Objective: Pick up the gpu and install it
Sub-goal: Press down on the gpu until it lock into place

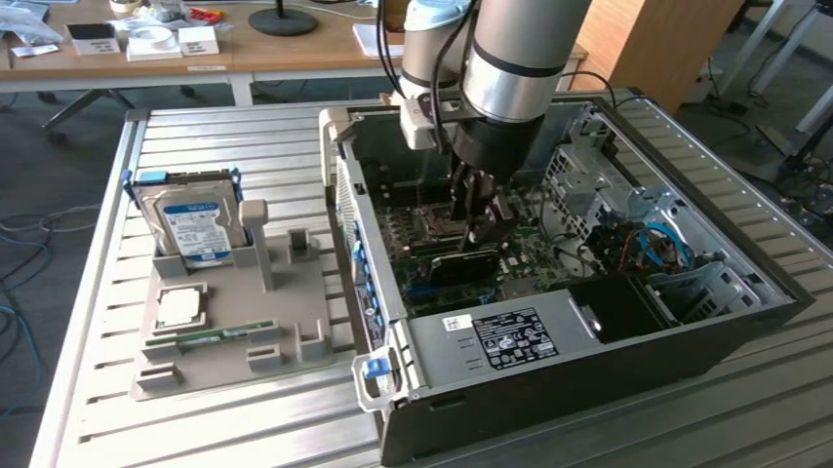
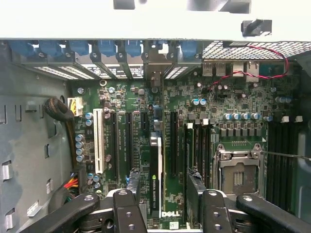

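Reaching down inside the open computer case (image 1: 729, 322), my gripper (image 1: 477, 216) is hanging just above the motherboard (image 2: 233, 121) with its fingers (image 2: 130, 187) spread wide, straddling the gpu (image 2: 154, 179) without clamping it. That card is standing on edge directly between my fingers, seated along an expansion slot, which is presumably why I am hovering square over it. Well off to one side of me, outside the case, the silver hard drive (image 1: 193, 226) is resting upright in its grey holder (image 1: 234, 331).
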